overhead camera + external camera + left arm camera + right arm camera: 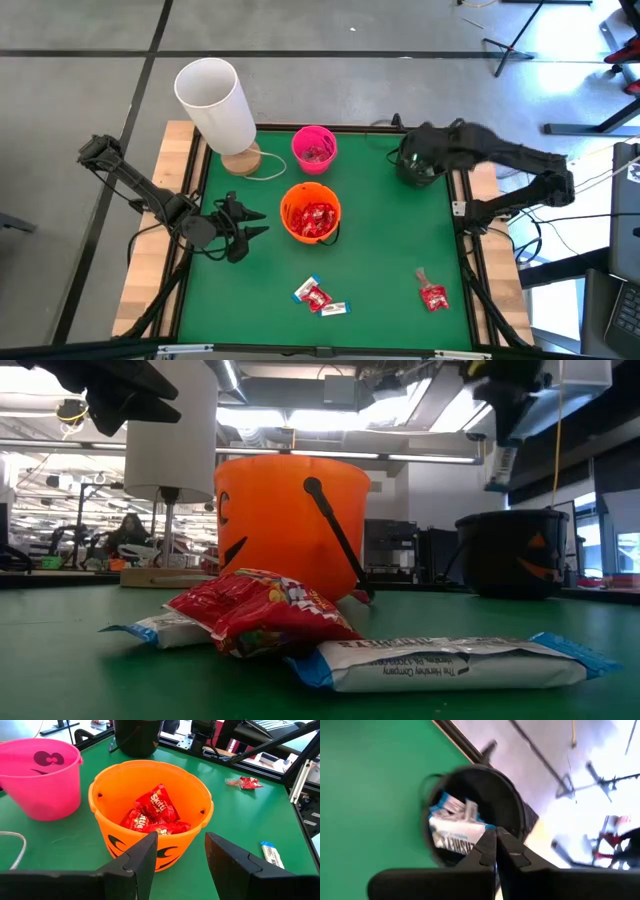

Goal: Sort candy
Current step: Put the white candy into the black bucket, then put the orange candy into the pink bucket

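Candy lies near the table's front edge: red and white-blue packs [320,297] [270,615] and a red one [433,296]. The orange bucket [311,212] [150,795] holds several red packs. My left gripper [255,225] [181,840] stands open just left of that bucket, touching nothing. My right gripper [495,837] [510,420] is raised above the black bucket [470,785] [510,550] at the far right, shut on a white-and-blue candy bar [452,832]. My right gripper pinches one end of the white-and-blue candy bar [479,836] between its two shut fingertips, coming from above and slanting down. The bar [505,465] hangs below the fingers, lifted clear, over the black bucket's mouth.
A pink bucket [314,148] [40,775] stands behind the orange one. A white cylinder on a wooden base [215,100] with a white cord sits at the far left. Bare green mat [390,250] lies between the buckets and the loose candy.
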Robot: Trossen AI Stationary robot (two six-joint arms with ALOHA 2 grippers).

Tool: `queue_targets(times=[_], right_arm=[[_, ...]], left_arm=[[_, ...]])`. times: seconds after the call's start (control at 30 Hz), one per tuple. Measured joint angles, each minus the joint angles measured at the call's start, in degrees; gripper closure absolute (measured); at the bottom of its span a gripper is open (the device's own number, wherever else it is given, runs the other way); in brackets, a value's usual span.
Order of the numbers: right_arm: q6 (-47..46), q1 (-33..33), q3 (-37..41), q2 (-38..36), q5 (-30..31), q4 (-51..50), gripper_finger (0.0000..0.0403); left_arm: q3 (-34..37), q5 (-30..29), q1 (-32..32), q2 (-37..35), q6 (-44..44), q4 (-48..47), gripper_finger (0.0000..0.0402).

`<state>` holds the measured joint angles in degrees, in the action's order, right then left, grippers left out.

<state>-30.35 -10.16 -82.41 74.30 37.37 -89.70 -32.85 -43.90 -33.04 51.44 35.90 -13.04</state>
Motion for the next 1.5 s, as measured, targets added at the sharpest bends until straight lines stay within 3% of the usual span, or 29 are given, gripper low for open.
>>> queue_targets(times=[0.13, 0.3, 0.5, 0.63, 0.77, 0.93, 1.1, 1.3, 1.5], right_arm=[[4.69, -9.00, 0.00, -1.01, -4.13, 0.13, 0.0401], [12.51, -15.35, 0.00, -0.67, -6.05, 0.48, 0.0373], [15.83, -17.29, -0.04, -0.57, -9.02, 2.80, 0.0290], [15.60, -16.05, -0.04, -1.01, -20.13, 1.99, 0.0250], [11.75, -7.45, -0.04, -1.72, -27.94, 0.57, 0.0244], [1.92, 12.50, 0.53, -1.86, -27.94, 0.35, 0.0258], [-14.52, 31.53, 6.04, -1.83, -28.40, 5.91, 0.0264], [-29.63, 47.27, 18.86, -1.66, -30.93, 20.55, 0.0264], [-40.84, 54.94, 33.31, -1.50, -33.51, 39.21, 0.0265]], left_arm=[[0.01, 0.00, 0.00, -0.02, 0.00, -0.06, 0.0242], [-0.01, -0.04, 0.00, -0.01, -0.02, -0.04, 0.0242], [0.00, 0.05, 0.00, 0.00, -0.02, -0.04, 0.0242], [-0.01, 0.16, -0.02, -0.02, -0.02, -0.33, 0.0242], [-0.01, 0.28, -0.01, -0.02, -0.04, -0.44, 0.0242], [-0.01, 0.22, -0.02, 0.00, -0.04, -0.52, 0.0242], [-0.01, 0.09, -0.02, -0.01, -0.04, -0.52, 0.0242], [0.01, 0.09, -0.02, 0.00, 1.49, -0.19, 0.0242], [0.01, 1.01, -0.02, -0.02, 1.53, 0.24, 0.0242]])
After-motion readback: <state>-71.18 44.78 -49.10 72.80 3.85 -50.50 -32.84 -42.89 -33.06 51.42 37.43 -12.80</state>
